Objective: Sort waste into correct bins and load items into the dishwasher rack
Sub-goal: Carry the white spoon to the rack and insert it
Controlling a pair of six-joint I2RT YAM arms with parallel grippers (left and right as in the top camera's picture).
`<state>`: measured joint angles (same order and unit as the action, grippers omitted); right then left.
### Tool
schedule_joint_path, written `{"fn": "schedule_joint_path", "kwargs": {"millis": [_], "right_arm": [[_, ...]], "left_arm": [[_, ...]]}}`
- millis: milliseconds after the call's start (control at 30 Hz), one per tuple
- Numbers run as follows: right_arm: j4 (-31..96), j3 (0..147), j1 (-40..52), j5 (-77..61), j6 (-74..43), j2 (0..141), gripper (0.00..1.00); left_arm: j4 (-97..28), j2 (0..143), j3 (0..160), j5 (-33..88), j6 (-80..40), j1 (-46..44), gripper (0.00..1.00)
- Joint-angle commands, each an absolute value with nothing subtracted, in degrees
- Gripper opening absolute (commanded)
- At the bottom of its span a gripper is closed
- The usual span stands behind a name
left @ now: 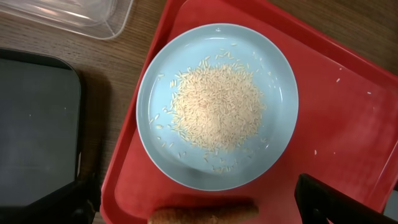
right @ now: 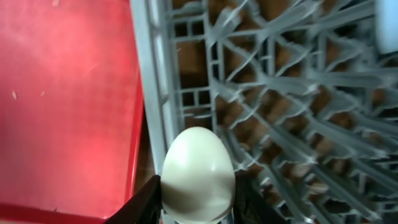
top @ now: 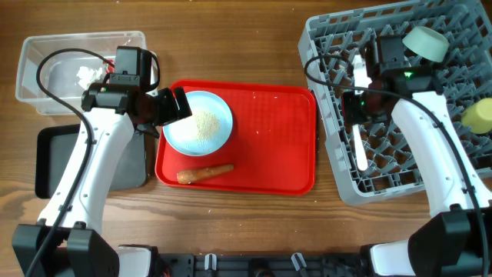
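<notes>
A pale blue plate (top: pixel 198 123) of white rice grains (left: pixel 217 106) sits at the left end of the red serving tray (top: pixel 277 146). An orange carrot stick (top: pixel 204 173) lies in front of it. My left gripper (top: pixel 173 104) is open and empty at the plate's left edge; in the left wrist view the carrot stick (left: pixel 205 215) shows at the bottom edge. My right gripper (top: pixel 360 100) is shut on the white spoon (right: pixel 198 174) over the grey dishwasher rack (top: pixel 338 165). The red wrapper is partly in view in the clear tub.
The clear tub (top: pixel 31 73) at the back left holds a white tissue wad (top: pixel 91 73). The black tray (top: pixel 54 158) lies in front of it, partly under my left arm. A pale green bowl (top: pixel 427 42) and a yellow-green cup (top: pixel 480 115) sit in the rack.
</notes>
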<state>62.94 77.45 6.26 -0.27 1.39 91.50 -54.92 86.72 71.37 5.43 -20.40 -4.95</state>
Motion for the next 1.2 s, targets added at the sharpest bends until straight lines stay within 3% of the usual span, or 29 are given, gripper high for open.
{"fn": "schedule_joint_path", "kwargs": {"millis": [0, 200, 467, 733, 967, 1167], "right_arm": [[60.73, 72.62, 6.24, -3.90, 4.10, 91.48, 0.29], [57.71, 68.49, 6.24, -0.89, 1.32, 91.50, 0.29], [56.90, 68.49, 6.24, -4.60, 1.21, 91.50, 0.54], [56.36, 68.51, 6.24, -4.58, -0.27, 91.50, 0.54], [58.19, 68.49, 6.24, -18.61, -0.03, 91.50, 0.53], [58.70, 67.96, 6.24, -19.62, -0.45, 91.50, 0.53]], "left_arm": [[-54.96, 85.93, 71.79, 5.72, -20.12, -4.64, 1.00], [-55.13, 85.93, 71.79, 5.72, -20.12, -4.64, 1.00], [-55.13, 85.93, 71.79, 5.72, -20.12, -4.64, 1.00], [-55.13, 85.93, 71.79, 5.72, -20.12, -4.64, 1.00], [-55.13, 85.93, 71.81, 5.72, -20.12, -4.64, 1.00], [-55.16, 85.93, 71.79, 5.72, -20.12, -4.64, 1.00]]}}
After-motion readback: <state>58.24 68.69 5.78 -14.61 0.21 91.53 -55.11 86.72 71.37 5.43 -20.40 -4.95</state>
